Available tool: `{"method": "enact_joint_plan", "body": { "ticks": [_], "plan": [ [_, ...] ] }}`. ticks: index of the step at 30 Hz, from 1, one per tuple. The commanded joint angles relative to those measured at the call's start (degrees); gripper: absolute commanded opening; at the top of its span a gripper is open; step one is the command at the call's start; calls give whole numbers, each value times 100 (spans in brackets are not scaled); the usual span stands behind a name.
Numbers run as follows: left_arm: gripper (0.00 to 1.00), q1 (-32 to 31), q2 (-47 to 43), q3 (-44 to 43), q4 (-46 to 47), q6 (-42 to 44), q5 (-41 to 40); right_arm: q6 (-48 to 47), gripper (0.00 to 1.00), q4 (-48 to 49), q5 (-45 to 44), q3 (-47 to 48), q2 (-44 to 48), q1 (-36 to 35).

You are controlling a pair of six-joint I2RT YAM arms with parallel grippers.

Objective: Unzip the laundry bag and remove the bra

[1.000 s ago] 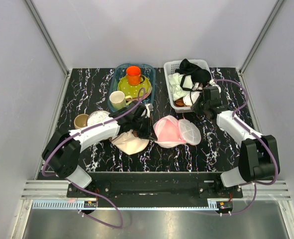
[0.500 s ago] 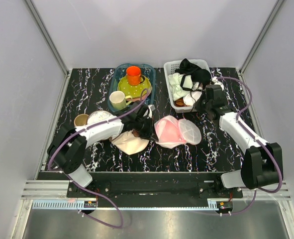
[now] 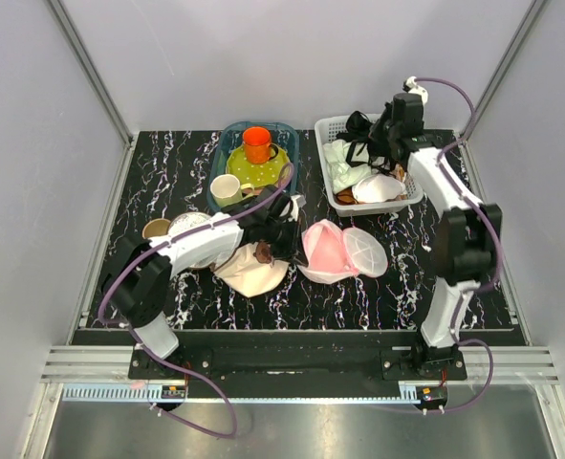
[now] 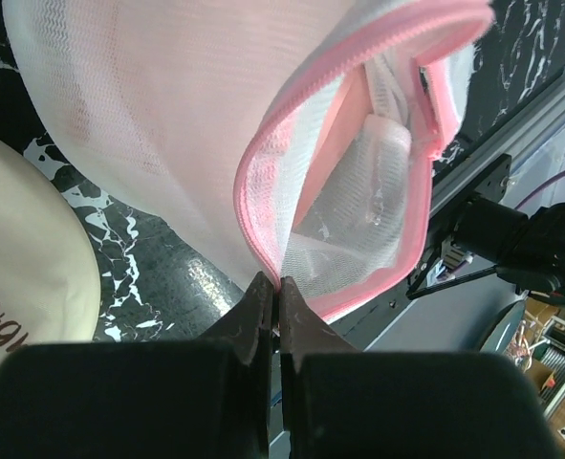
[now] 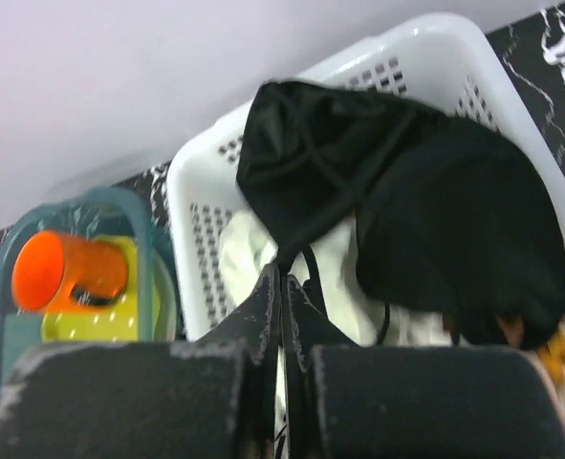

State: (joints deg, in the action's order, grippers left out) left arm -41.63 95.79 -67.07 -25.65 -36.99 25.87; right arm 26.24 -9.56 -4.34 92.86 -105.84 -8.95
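A black, white-veined worktop point(image 3: 358, 296) is seen bearing a blue tub point(image 3: 223, 143) and a white basket point(image 3: 325, 129) at its far edge, while the opened laundry bag point(image 3: 344, 251), a beige cap point(image 3: 251, 275), a small brown cup point(image 3: 155, 230) and a silvery round item point(image 3: 186, 226) are laid nearer the front.

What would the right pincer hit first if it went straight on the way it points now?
Most likely the black garment heaped in the white basket. The shut right pincer points into it, close ahead of the tips, though the wrist view leaves depth unclear.
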Motion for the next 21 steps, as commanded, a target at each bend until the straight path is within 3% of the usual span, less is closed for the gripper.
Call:
{"method": "enact_joint_plan", "body": {
  "ticks": [1, 4, 8, 10, 11, 14, 18, 21],
  "plan": [
    [0, -3, 185, -201, -81, 149, 155, -136, 0, -379, 21, 1722, -1428, 104],
    [0, -3, 230, -219, -81, 166, 155, -145, 2, -808, -58, 2688, -2316, 139],
    [0, 67, 344, -412, -186, 219, 138, -67, 27, -2038, 326, 3528, -2670, 166],
    [0, 120, 362, -483, -177, 219, 164, 12, 32, -1893, 555, 2866, -2066, 166],
    [0, 128, 379, -509, -177, 219, 164, 74, 40, -1482, 696, 2495, -1776, 174],
    [0, 164, 344, -492, -151, 201, 156, 144, 52, -682, 838, 1044, -528, 174],
    [0, 190, 248, -430, -116, 131, 59, 267, 71, -599, 1443, 85, 658, 174],
    [0, 207, 169, -404, -72, 96, -11, 425, 75, -538, 2024, -653, 1239, 174]
  ]
}}
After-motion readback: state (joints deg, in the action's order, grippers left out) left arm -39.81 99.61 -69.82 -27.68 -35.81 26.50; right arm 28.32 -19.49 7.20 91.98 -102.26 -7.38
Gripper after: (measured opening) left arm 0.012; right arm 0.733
